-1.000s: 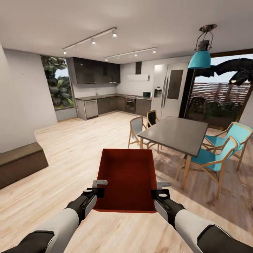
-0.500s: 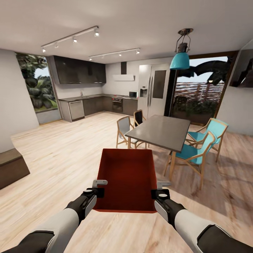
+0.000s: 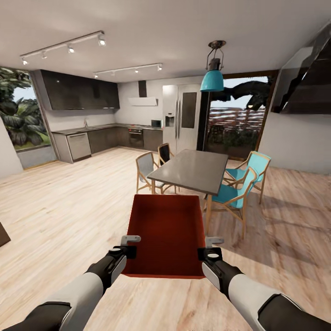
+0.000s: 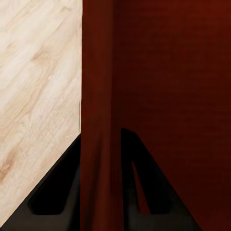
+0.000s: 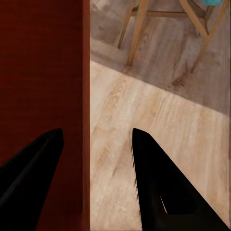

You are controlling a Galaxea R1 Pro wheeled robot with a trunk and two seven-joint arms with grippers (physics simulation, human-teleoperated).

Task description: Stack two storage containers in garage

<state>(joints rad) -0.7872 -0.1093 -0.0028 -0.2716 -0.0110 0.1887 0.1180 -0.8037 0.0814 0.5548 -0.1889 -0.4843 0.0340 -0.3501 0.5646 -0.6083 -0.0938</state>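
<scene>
One of the storage containers (image 3: 165, 234), an orange-red open-top bin, hangs above the light wood floor in front of me in the head view. My left gripper (image 3: 129, 246) is shut on its left wall; in the left wrist view both black fingers (image 4: 57, 192) press against that wall (image 4: 98, 120). My right gripper (image 3: 210, 247) straddles the right wall (image 5: 85, 96). There its fingers (image 5: 159, 183) stand apart, with floor showing between the wall and the outer finger. The bin looks empty. The surroundings are a kitchen and dining area.
A grey dining table (image 3: 191, 169) with blue and wood chairs (image 3: 232, 195) stands just ahead and to the right. Dark kitchen cabinets (image 3: 87, 140) and a fridge (image 3: 181, 117) line the far wall. Glass doors (image 3: 234, 119) are at the back right. Wood floor (image 3: 59, 207) stretches to the left.
The whole picture has slid left, so the camera has turned right. The container and both grippers hold the same place in the view.
</scene>
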